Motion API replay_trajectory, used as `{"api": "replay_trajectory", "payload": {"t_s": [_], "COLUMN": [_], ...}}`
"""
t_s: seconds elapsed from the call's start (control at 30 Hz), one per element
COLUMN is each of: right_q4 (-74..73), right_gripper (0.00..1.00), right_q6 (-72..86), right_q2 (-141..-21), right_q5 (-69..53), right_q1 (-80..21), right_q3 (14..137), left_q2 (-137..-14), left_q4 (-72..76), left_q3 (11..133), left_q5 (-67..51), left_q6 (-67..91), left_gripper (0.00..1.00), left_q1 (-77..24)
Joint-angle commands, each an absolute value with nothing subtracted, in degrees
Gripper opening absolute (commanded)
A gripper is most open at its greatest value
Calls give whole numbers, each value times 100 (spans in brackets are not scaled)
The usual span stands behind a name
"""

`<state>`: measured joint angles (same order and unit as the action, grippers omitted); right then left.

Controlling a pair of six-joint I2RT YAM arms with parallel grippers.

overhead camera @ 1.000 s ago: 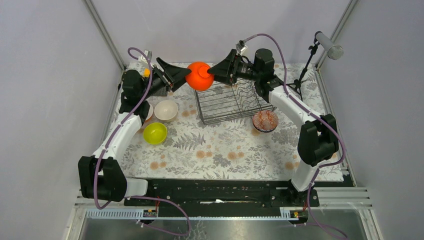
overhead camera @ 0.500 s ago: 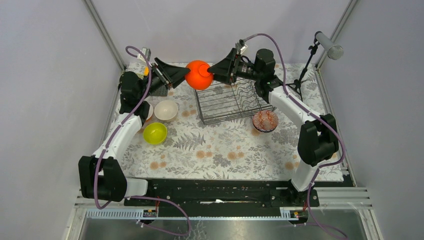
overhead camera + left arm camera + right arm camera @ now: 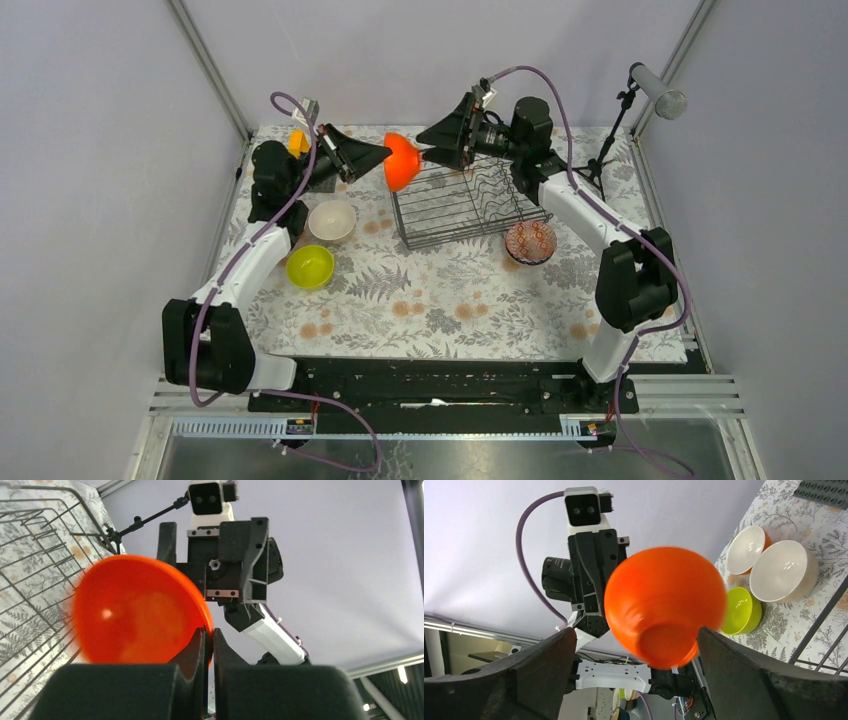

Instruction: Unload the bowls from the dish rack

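An orange bowl [image 3: 401, 161] hangs in the air over the far left corner of the dish rack [image 3: 465, 200], tipped on its side. My left gripper [image 3: 384, 156] is shut on its rim [image 3: 202, 611]. My right gripper [image 3: 430, 153] is open, its fingers [image 3: 544, 672] standing wide on either side of the bowl's base [image 3: 664, 605] without touching it. The rack shows no bowls inside. On the table lie a cream bowl [image 3: 332, 220], a yellow-green bowl [image 3: 310, 266], a pink patterned bowl [image 3: 530, 241] and an orange bowl with a white inside [image 3: 746, 550].
A small orange-yellow block [image 3: 297, 142] sits at the back left, behind the left arm. A dark grey plate [image 3: 824, 490] lies near it. A black stand [image 3: 607, 145] is at the back right corner. Walls close in the table on three sides.
My left gripper has shut on the orange bowl's rim. My right gripper has opened and let go of it. The bowl has tipped onto its side.
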<state>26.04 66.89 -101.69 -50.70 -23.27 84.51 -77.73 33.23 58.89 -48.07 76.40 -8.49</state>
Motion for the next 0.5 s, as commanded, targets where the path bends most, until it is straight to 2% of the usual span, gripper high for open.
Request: {"api": "replay_trajectory", "payload": {"t_s": [0.0, 0.13, 0.27, 0.33, 0.47], "right_q4": [2681, 1660, 241, -490, -1407], "right_gripper": [99, 100, 100, 100, 100], "right_q6": [6460, 5657, 4543, 4079, 3309], "right_q2": [-10105, -9998, -9915, -9897, -9795], "right_q5": [-5149, -4728, -4145, -3873, -3161], "right_q1": [-2367, -2345, -2344, -2354, -2432], "right_q3": [8498, 8575, 8868, 8995, 9113], "left_q2": [-7738, -7661, -7582, -7547, -7351], "left_q4": [2886, 688, -1875, -2666, -3450], "left_q3": [6186, 6529, 6947, 7047, 6941], "left_q5": [-4793, -4277, -3033, -2159, -1121], "left_q6": [7046, 5745, 4290, 3846, 3385], "left_gripper": [0, 0, 0, 0, 0], "left_q1": [-836, -785, -782, -782, -783]}}
